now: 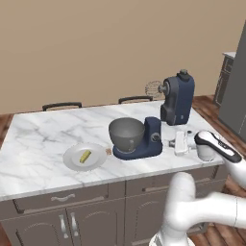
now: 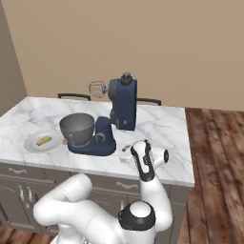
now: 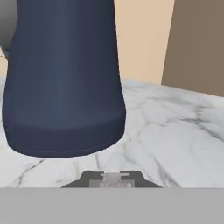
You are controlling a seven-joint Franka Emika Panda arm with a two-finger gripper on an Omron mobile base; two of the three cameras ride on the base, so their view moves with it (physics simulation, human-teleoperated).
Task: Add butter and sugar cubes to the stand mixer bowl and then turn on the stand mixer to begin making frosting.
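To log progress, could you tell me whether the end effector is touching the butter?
Apart: the left base view shows the end effector right of the mixer, the butter on the plate left of it.

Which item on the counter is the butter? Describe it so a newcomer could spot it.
Start at the navy stand mixer on the marble island, and go past its grey bowl to the flat round plate near the front edge. The butter is the small yellow stick lying on that plate, unlike the tiny tan cube on the counter alongside.

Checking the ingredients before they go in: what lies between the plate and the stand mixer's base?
In the left base view, a tiny tan sugar cube sits on the counter between the plate and the stand mixer.
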